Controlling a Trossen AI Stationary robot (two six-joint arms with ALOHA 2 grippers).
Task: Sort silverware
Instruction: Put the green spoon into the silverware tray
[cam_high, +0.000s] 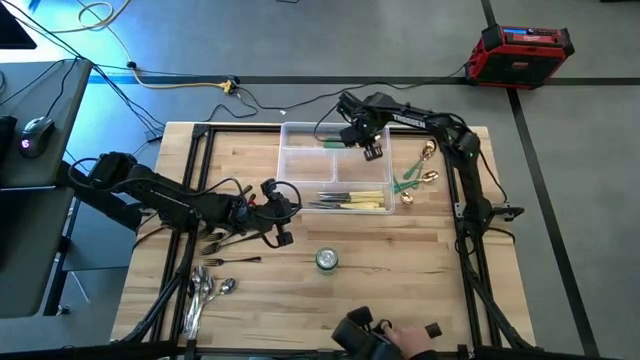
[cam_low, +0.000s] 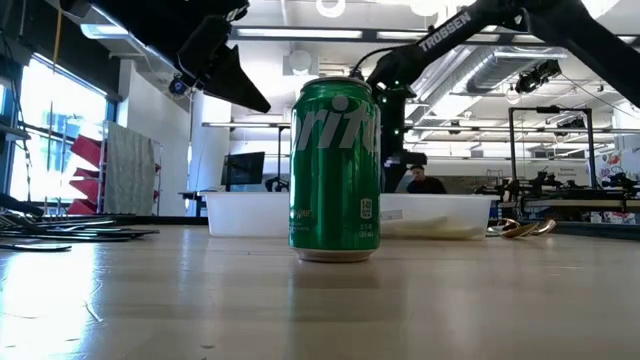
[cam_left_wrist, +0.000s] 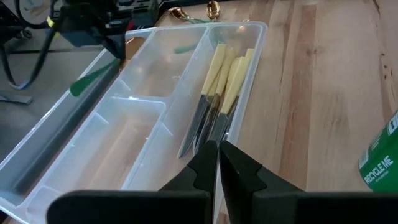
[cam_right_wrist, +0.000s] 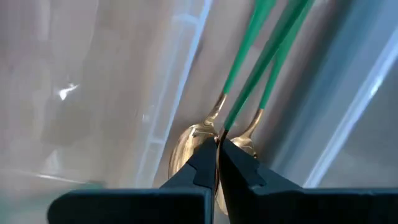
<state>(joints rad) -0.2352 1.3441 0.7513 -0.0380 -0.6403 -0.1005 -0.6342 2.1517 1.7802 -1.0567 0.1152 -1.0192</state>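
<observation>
The clear tray (cam_high: 300, 165) holds cream-handled knives (cam_left_wrist: 221, 81) in its near compartment and two green-handled gold spoons (cam_right_wrist: 193, 146) in its far one. My right gripper (cam_high: 372, 150) hangs over that far compartment, shut on another green-handled piece (cam_left_wrist: 93, 78). My left gripper (cam_left_wrist: 217, 152) is shut and empty by the tray's left end, just short of the knife blades. More green-handled gold pieces (cam_high: 415, 180) lie on the table right of the tray. Dark forks (cam_high: 225, 245) and silver spoons (cam_high: 205, 290) lie near the table's left corner. My right gripper pinches the piece's gold neck between its two fingertips, which come from above, pointing down. Only the neck of the piece is in the fingers; what lies behind them is hidden. The piece is lifted clear and slants out over the two spoons in the tray.
A green drink can (cam_high: 327, 260) stands upright on the table near of the tray, filling the middle of the low view (cam_low: 335, 170). A person's hand (cam_high: 405, 340) with a dark device shows at the table's near edge. Bare wood lies right of the can.
</observation>
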